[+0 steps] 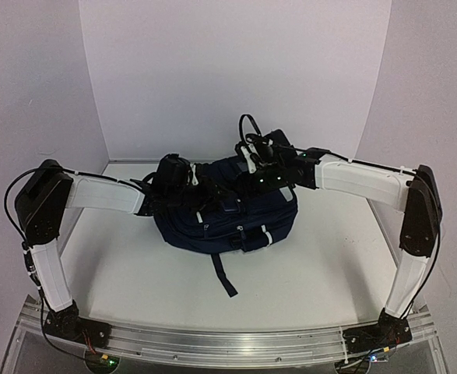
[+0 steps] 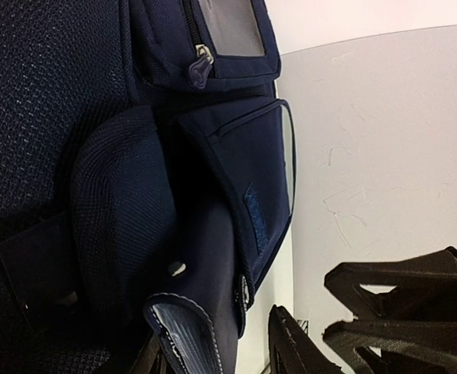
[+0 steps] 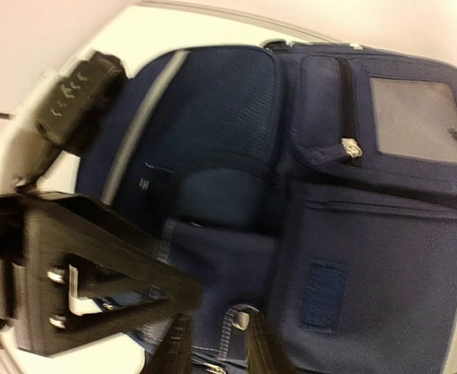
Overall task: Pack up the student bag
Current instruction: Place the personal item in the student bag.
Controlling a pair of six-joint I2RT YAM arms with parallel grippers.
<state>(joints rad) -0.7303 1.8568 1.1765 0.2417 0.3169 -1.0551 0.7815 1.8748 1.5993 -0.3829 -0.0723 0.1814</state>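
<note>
**Two Robot Arms Met Over a Navy Backpack**

The student bag [image 1: 228, 214], a plump navy fabric backpack with thin white stripes, lay slumped at the middle of the smooth white table [image 1: 127, 273]. One flat dark strap [image 1: 223, 274] trailed toward the near edge. The white-shelled left arm [image 1: 103, 195] and right arm [image 1: 360, 179] reached in from either side to the bag's upper part.

The left gripper [image 2: 232, 347] stood with its black fingers apart. The edge of a flap pocket [image 2: 251, 179] lay between them, and white table showed in the gap. The right gripper [image 3: 212, 354] also had its jaws parted, straddling a stitched fold of blue cloth.

Close views showed coarse mesh on a rounded side pocket [image 2: 119, 218], a small metal zipper pull [image 2: 203, 56], a fuzzy rectangular fastening strip [image 3: 321, 292] and a grey see-through window [image 3: 415, 121].
</note>
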